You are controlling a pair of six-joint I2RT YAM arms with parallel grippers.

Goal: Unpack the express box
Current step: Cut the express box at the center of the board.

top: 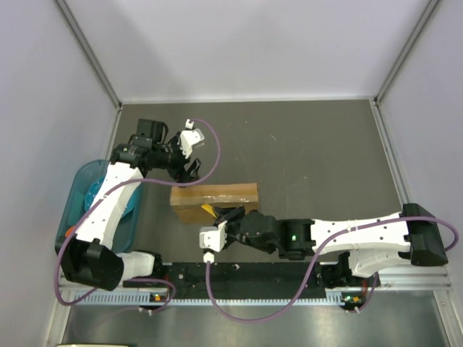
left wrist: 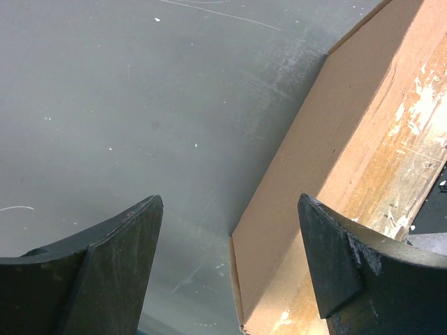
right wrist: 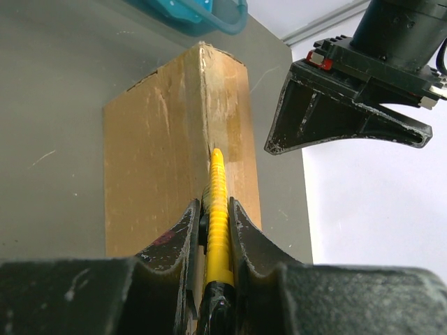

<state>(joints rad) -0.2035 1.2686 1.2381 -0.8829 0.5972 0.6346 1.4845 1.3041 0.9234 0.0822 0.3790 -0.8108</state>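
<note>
The express box [top: 224,195], flat brown cardboard with a taped seam, stands on its edge mid-table. My right gripper [top: 223,217] is shut on a small yellow utility knife [top: 209,210] at the box's near side. In the right wrist view the knife [right wrist: 218,209] sits between the fingers of the gripper [right wrist: 214,204], its tip on the taped top edge of the box [right wrist: 160,160]. My left gripper [top: 190,168] is open just behind the box's left end. In the left wrist view the gripper [left wrist: 229,202] straddles a corner of the box [left wrist: 335,174] without touching it.
A blue plastic bin [top: 81,189] sits at the table's left edge under the left arm and shows in the right wrist view [right wrist: 199,14]. The left gripper's finger [right wrist: 335,118] hangs close above the box. White walls enclose the dark table [top: 318,159].
</note>
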